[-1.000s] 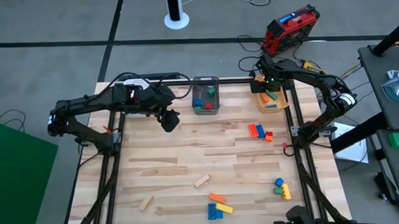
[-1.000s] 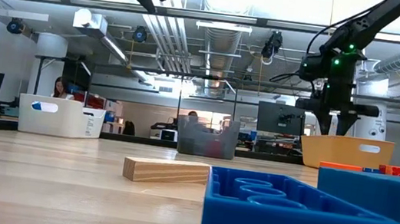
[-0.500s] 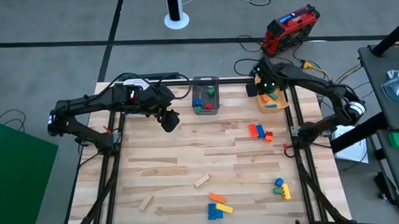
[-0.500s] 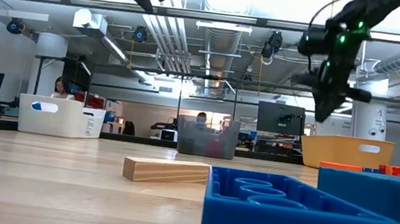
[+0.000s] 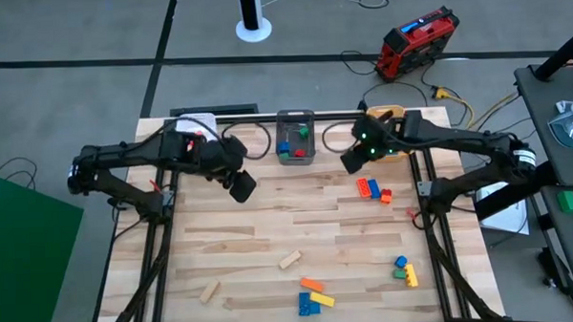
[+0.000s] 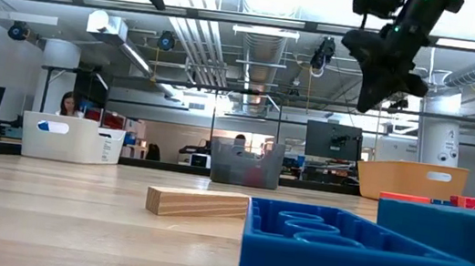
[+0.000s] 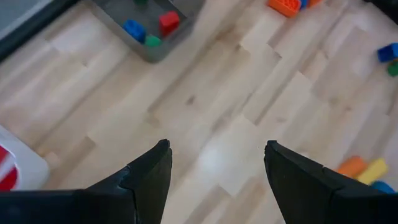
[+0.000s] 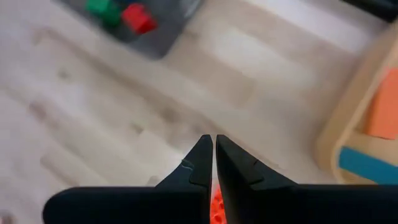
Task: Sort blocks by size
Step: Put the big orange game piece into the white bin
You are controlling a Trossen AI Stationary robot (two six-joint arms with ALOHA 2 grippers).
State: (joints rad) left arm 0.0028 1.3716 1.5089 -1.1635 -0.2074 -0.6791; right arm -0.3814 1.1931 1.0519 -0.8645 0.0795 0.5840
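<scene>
Loose blocks lie flat on the wooden table: an orange, blue and red group (image 5: 373, 189), two plain wood blocks (image 5: 289, 260) (image 5: 209, 293), an orange, yellow and blue group (image 5: 313, 296) and a green, blue and yellow group (image 5: 403, 270). My left gripper (image 5: 242, 186) (image 7: 214, 146) hangs open above bare table, left of centre. My right gripper (image 5: 349, 162) (image 8: 214, 140) is shut and holds nothing. It hangs high over the table between the grey bin (image 5: 295, 137) and the orange, blue and red group.
The grey bin at the far edge holds blue, red and green blocks (image 7: 152, 28). An orange bin (image 8: 367, 124) at the far right holds an orange and a blue block. A white bin (image 5: 195, 123) stands at the far left. A big blue block (image 6: 359, 259) sits close in the low view.
My right gripper has left the orange bin, gone up and toward the table's near edge, and now hangs over the table right of the grey bin. My left gripper has shifted a little toward the near edge.
</scene>
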